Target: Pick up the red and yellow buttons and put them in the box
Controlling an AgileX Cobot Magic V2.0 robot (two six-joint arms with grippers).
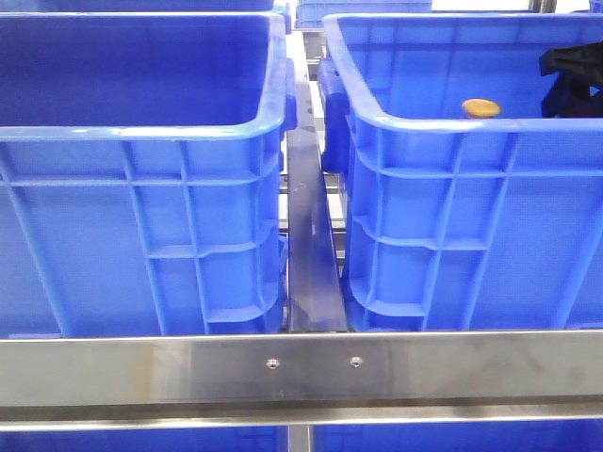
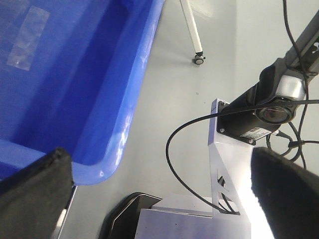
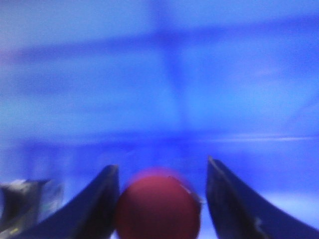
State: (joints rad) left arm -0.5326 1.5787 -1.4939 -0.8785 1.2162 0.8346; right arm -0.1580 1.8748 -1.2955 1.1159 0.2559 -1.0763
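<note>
Two alike blue crates stand side by side: the left box [image 1: 141, 132] and the right box [image 1: 452, 141]. The yellow button [image 1: 480, 107] lies inside the right box near its front wall. My right arm [image 1: 571, 75] reaches down into that box at the far right. In the blurred right wrist view the right gripper [image 3: 160, 164] is open around the dark red button [image 3: 157, 209]. One finger is close beside it and a gap shows at the other. My left gripper [image 2: 160, 154] is open wide and empty, beside a blue crate's corner [image 2: 107, 164].
A steel frame bar [image 1: 301, 367] runs across the front, and a steel strip [image 1: 309, 245] fills the gap between the crates. The left wrist view shows grey floor, a camera on a metal bracket [image 2: 269, 112], cables and a caster leg [image 2: 198, 59].
</note>
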